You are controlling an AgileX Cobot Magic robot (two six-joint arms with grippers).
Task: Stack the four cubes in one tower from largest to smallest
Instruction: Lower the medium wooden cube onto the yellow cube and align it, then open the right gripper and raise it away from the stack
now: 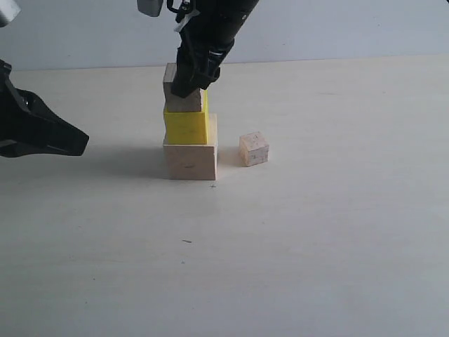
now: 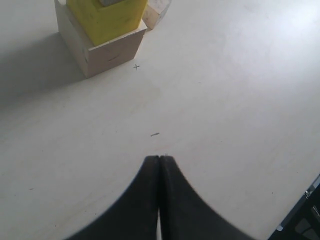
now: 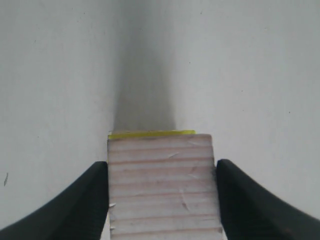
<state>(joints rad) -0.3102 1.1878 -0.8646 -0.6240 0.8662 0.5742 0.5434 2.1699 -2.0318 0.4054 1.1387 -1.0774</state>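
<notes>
Exterior view: the right claw (image 1: pixel 186 84) clamps the medium cube (image 1: pixel 184 102), seated just under it on the yellow cube (image 1: pixel 186 128) atop the large cube (image 1: pixel 190 161). The small cube (image 1: pixel 254 149) lies on the counter (image 1: pixel 316 239) below, off to one side.

Left wrist view: the left claw (image 2: pixel 159 160) is pressed shut, empty, well apart from the stack.

Right wrist view: jaws hug the cube's sides. Release probably wants the cube flat and centred, jaws parting evenly, then a straight lift.
</notes>
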